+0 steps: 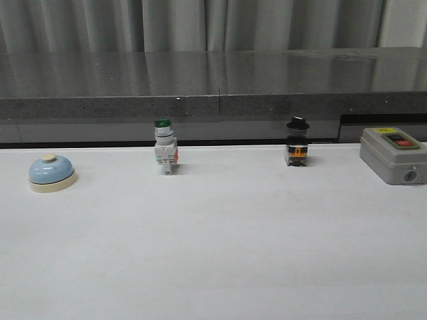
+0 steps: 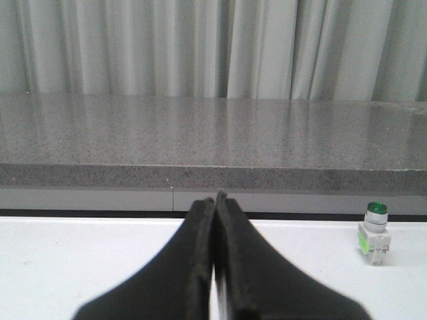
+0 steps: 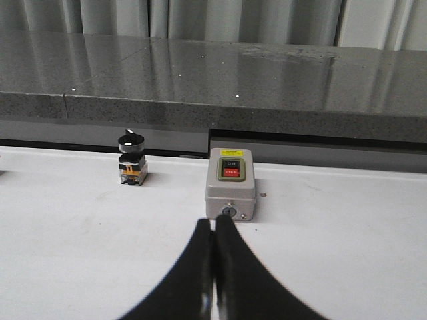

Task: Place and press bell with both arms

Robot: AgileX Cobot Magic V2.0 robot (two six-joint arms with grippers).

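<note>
Both wrist views give me each gripper (image 2: 215, 200) (image 3: 213, 223) pressed together, empty — only the front shows the bell (image 1: 51, 172) on the worktop (image 1: 213, 253).

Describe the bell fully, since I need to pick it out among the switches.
The bell is a small light-blue dome, glossy like painted metal, on a cream round base with a cream push knob on top. It sits upright on the white table at the far left of the front view, apart from the green-capped switch. Nothing touches it, and no claw is near.
</note>
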